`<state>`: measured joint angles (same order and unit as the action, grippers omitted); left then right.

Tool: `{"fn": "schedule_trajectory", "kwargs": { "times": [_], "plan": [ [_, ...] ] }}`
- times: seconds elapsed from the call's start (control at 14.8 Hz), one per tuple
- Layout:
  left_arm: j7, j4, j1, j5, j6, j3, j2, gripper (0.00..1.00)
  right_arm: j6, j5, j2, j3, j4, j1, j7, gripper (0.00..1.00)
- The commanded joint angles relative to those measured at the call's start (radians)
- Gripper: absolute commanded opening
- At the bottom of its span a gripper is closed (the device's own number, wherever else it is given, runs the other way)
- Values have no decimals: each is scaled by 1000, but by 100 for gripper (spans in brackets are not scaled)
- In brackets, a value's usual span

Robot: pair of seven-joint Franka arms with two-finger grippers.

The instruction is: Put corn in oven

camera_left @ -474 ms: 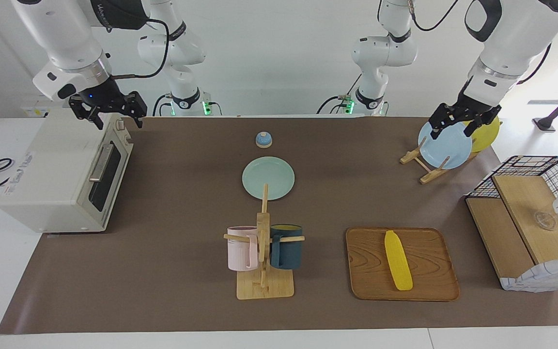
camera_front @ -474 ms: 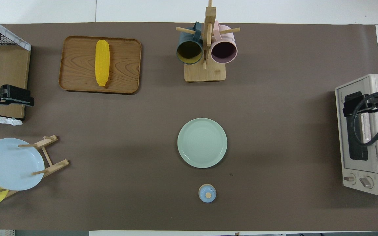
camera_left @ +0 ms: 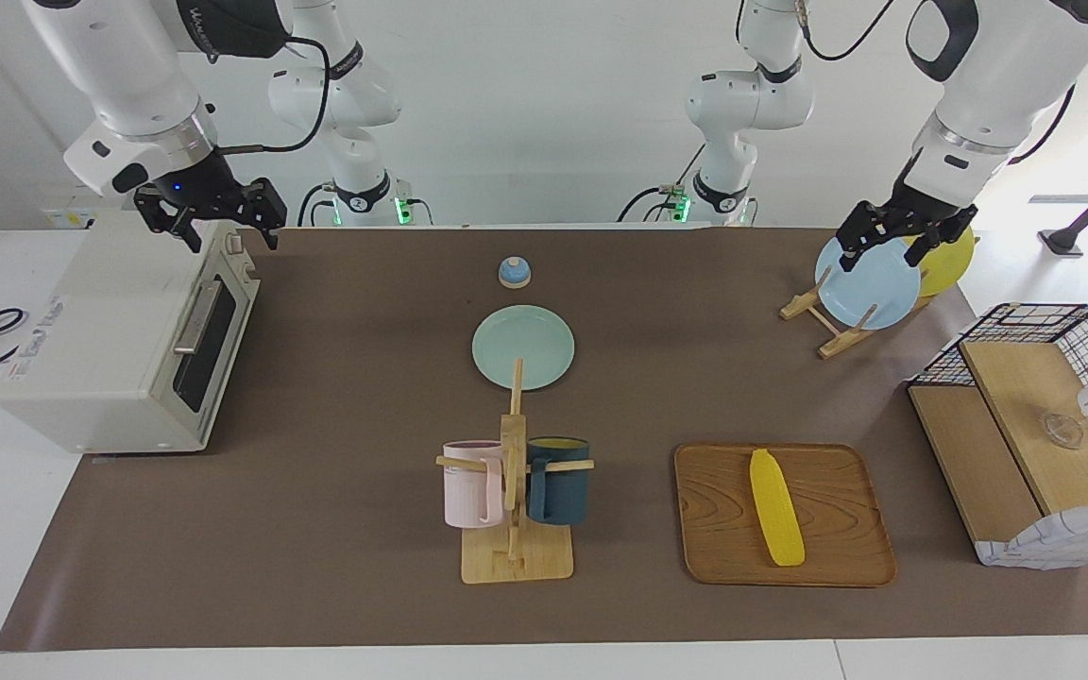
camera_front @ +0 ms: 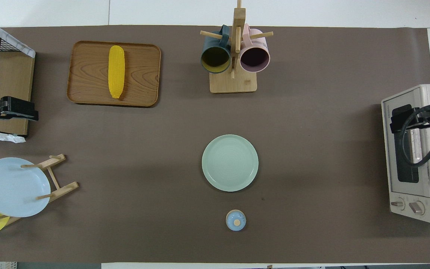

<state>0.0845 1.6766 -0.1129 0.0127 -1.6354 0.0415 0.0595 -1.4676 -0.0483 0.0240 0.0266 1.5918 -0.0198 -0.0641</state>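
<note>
The yellow corn (camera_left: 776, 507) lies on a wooden tray (camera_left: 846, 557) at the left arm's end of the table, far from the robots; it also shows in the overhead view (camera_front: 116, 71). The cream-white oven (camera_left: 100, 349) stands at the right arm's end, its glass door shut and its bar handle (camera_left: 190, 316) facing the table's middle. My right gripper (camera_left: 223, 227) hangs open and empty over the oven's top edge (camera_front: 399, 119). My left gripper (camera_left: 884, 247) hangs open and empty near the edge of the wire-and-wood shelf.
A mug tree (camera_left: 511, 491) with a pink and a dark blue mug stands mid-table beside the tray. A green plate (camera_left: 523, 347) and a small blue bell (camera_left: 514, 272) lie nearer the robots. A rack holds a blue plate (camera_left: 870, 283) and a yellow plate (camera_left: 950, 260). A wire-and-wood shelf (camera_left: 1026, 444) stands at the left arm's end.
</note>
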Motion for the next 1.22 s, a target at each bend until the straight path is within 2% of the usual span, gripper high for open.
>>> {"fn": "schedule_trajectory", "kwargs": {
  "times": [0.0,0.07,0.14,0.2,0.27,0.34,0.47,0.61,0.74,0.88,1.02,1.15],
  "plan": [
    [0,20,7,-11,-32,-6,10,100,-5,18,11,-2,14,-17,-16,100],
    [-3,20,7,-11,-37,-6,7,100,-13,18,10,-5,16,-37,-17,100],
    [-3,9,6,-11,-38,-6,-15,100,-40,19,11,-4,31,-54,-17,91],
    [-2,-14,3,-10,-38,-6,-48,100,-84,19,23,-4,68,-55,-20,51],
    [-3,-46,-2,-4,-40,-6,-84,100,-118,19,46,-4,117,-63,-23,17],
    [-5,-73,-1,0,-44,-8,-134,100,-144,19,62,-5,158,-68,-46,0],
    [-11,-185,-5,3,-49,-14,-280,100,-174,19,79,-5,216,-113,-120,0],
    [-22,-288,-7,21,-58,-25,-419,100,-302,5,123,-8,345,-143,-126,0],
    [-73,-316,-5,42,-108,-32,-495,100,-391,4,165,-8,459,-169,-121,0],
    [-89,-354,-4,52,-153,-58,-582,100,-416,2,165,-8,484,-187,-123,0],
    [-89,-495,1,75,-150,-90,-709,100,-424,2,154,-8,491,-201,-131,0],
    [-88,-540,-1,114,-199,-91,-771,100,-442,2,131,-8,494,-221,-154,0]
  ]
}}
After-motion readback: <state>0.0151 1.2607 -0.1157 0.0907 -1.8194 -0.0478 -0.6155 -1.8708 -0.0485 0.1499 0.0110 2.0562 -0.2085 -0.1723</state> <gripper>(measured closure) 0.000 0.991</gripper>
